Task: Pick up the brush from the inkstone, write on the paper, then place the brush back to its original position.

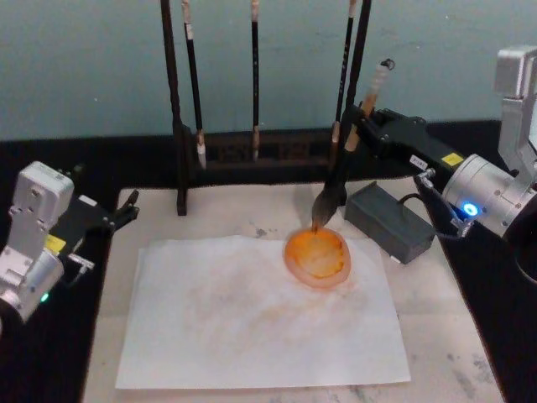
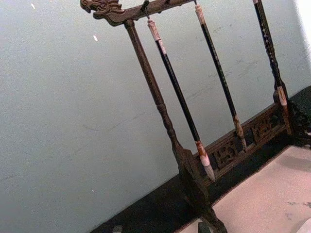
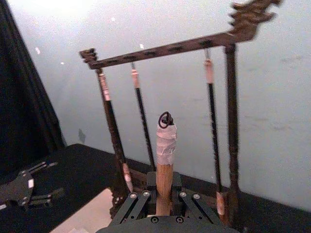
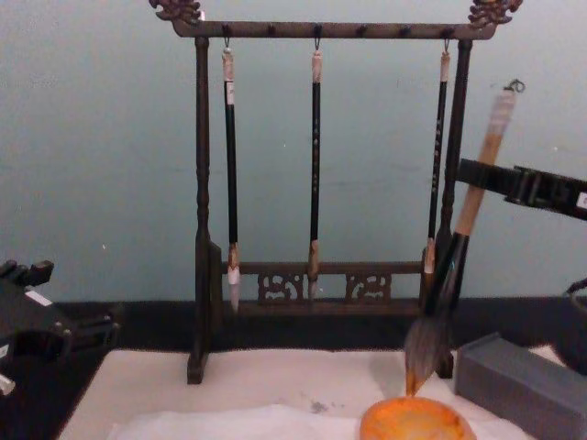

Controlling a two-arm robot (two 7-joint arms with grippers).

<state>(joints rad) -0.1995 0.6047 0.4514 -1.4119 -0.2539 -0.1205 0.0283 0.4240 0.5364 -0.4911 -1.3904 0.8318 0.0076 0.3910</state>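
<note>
Head view first: my right gripper [image 1: 362,120] is clamped on the thick tan wooden handle of the big calligraphy brush [image 1: 340,175], the one with the black ferrule and bushy dark grey bristles. From the right wrist view the fingers [image 3: 138,200] are squeezed in on both sides of the handle, with the whitish taped end of the brush [image 3: 165,143] sticking up past them.

I'll place everything else off the shallow round orange dish [image 1: 317,256]. The brush hangs tilted over its far rim, with the top leaning away to my right. In the chest view the bristle tip of the brush [image 4: 431,344] is stained orange and sits right at the dish [image 4: 417,422] rim. I can't tell if it's actually touching.

The thin white crinkled sheet of paper [image 1: 252,336] lies under the dish and spreads toward me and to my left, on a cream felt mat [image 1: 445,344]. A grey rectangular block [image 1: 390,220] sits just beside the dish on its far right. The dark carved wooden brush rack [image 1: 179,126] with three thin black-handled brushes stands behind it.

My left gripper [image 1: 126,211] is parked well off to the left of the dish, with its fingers apart and nothing in them.
</note>
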